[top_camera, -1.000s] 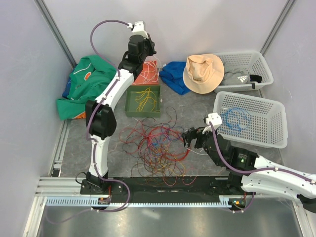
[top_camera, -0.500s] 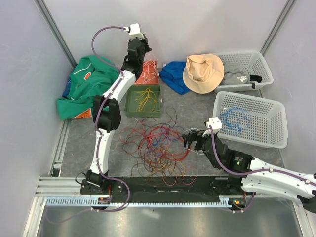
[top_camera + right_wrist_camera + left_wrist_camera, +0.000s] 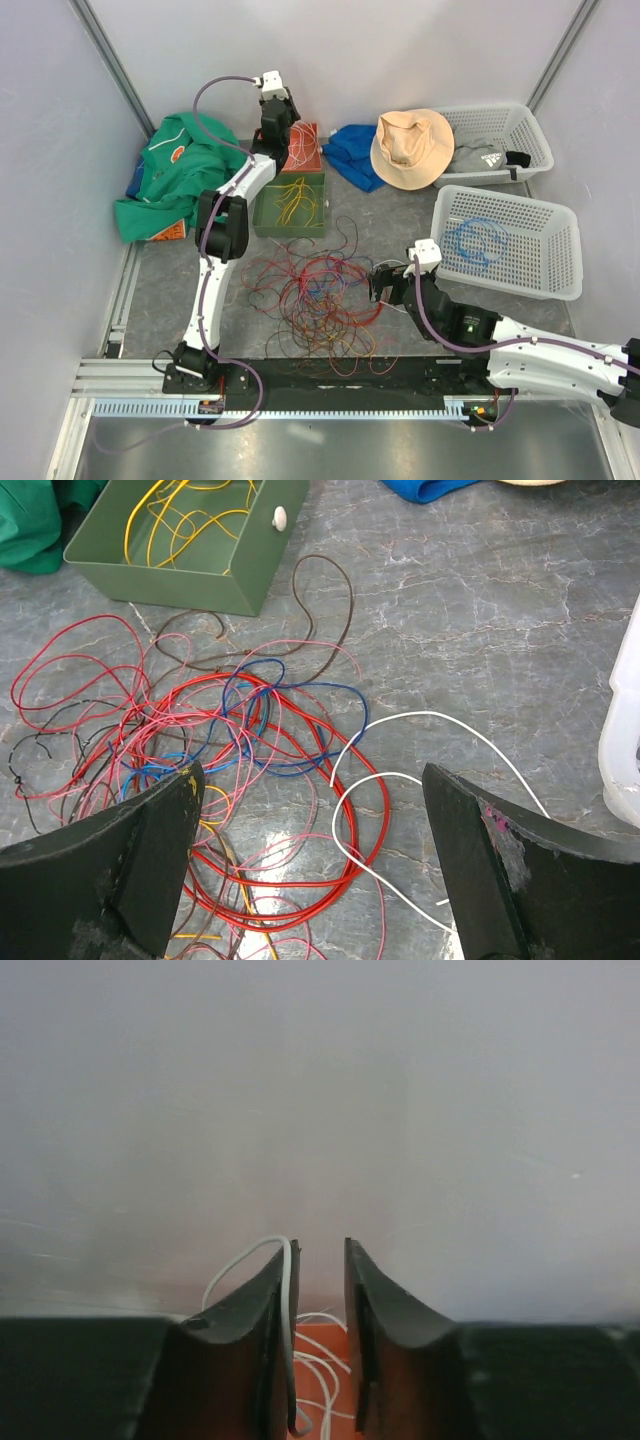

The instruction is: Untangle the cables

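The cables point(image 3: 315, 300) lie in a tangled heap of red, pink, blue, brown and yellow strands mid-table. In the right wrist view the cables point(image 3: 200, 740) spread below my right gripper point(image 3: 312, 772), which is wide open. A loose white cable point(image 3: 400, 780) curves on the floor between its fingers. My right gripper point(image 3: 378, 285) hovers at the heap's right edge. My left gripper point(image 3: 282, 135) is at the back over the orange tray point(image 3: 303, 150). In the left wrist view, my left gripper point(image 3: 320, 1245) has its jaws slightly apart. A white cable point(image 3: 288, 1290) loops over its left finger, and more white strands lie in the tray between its fingers.
A green box point(image 3: 262, 205) holds yellow cables point(image 3: 292, 200). At the right, a white basket point(image 3: 545, 265) holds a blue cable coil point(image 3: 478, 238). Behind it stand another basket point(image 3: 525, 125) and a tan hat point(image 3: 412, 147). Green clothing point(image 3: 170, 175) and blue cloth point(image 3: 350, 150) lie at the back.
My left arm has stretched back and lowered over the orange tray, and its jaws have parted from shut. The right arm has lowered slightly, still open.
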